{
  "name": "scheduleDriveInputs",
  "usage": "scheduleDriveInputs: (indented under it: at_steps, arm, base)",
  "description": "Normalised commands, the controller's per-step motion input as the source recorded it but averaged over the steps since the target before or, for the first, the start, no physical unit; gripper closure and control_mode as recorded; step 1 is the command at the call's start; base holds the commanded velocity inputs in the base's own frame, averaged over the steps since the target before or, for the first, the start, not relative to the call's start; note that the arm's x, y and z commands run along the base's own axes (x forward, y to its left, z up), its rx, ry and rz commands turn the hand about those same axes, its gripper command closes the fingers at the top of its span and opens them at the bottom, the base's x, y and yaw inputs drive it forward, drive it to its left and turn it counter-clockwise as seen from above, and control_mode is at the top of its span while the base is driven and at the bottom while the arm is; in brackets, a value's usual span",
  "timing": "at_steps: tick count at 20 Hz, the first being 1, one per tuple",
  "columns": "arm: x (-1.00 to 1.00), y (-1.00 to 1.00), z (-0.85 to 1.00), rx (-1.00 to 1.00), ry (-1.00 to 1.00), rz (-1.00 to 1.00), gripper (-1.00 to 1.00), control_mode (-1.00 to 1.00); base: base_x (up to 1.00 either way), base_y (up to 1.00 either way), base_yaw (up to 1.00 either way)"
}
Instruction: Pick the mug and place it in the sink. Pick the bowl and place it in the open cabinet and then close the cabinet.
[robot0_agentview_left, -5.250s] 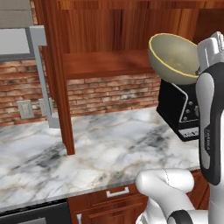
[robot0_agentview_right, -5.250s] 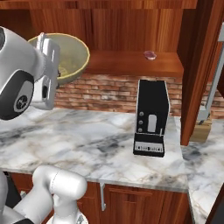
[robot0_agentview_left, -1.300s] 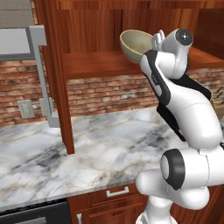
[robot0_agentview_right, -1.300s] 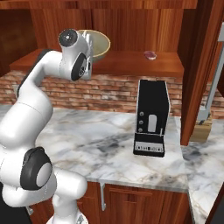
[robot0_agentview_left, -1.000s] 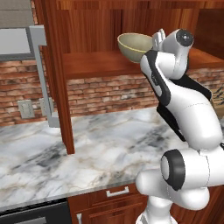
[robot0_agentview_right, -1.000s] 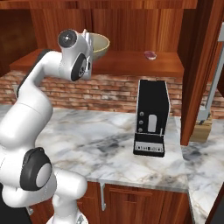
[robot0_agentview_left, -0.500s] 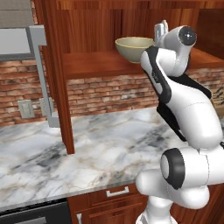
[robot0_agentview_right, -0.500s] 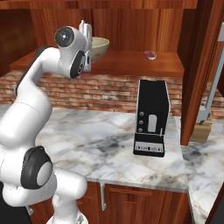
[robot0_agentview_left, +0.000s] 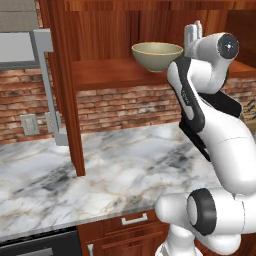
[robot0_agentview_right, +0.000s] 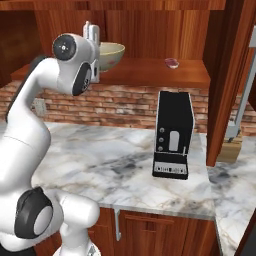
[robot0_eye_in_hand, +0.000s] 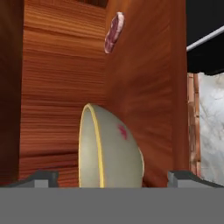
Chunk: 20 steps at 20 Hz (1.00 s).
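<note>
Bowl (robot0_agentview_left: 157, 54): olive-beige, upright on the open cabinet (robot0_agentview_left: 115, 75) shelf, left part. Gripper (robot0_eye_in_hand: 113, 178): beside the bowl, jaws spread wide, one fingertip either side, holding nothing. Small pink item (robot0_agentview_right: 172, 62): same shelf, right of the bowl, well apart.

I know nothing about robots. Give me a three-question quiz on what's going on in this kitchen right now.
1. True or false: the bowl sits upright on the cabinet shelf.
2. The gripper jaws are: A) clamped on the bowl, B) spread wide.
3. What stands on the marble counter below the shelf?

Key: 1 true; 2 B; 3 a black appliance.
</note>
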Motion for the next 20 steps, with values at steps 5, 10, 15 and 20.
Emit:
scheduleDriveInputs:
  at_steps: [5,10,15,20]
  arm:
    - [-0.52,0.0,0.38,0.0,-0.28,0.03,-1.0,-1.0]
    - [-0.55,-0.17,0.26,0.0,-0.12,0.05,-1.0,-1.0]
    - [-0.53,-0.15,0.22,-0.01,0.0,0.03,-1.0,-1.0]
    - [-0.37,0.0,0.24,0.0,0.0,0.01,-1.0,-1.0]
  base:
    - [0.0,0.0,0.0]
    - [0.0,0.0,0.0]
    - [0.0,0.0,0.0]
    - [0.0,0.0,0.0]
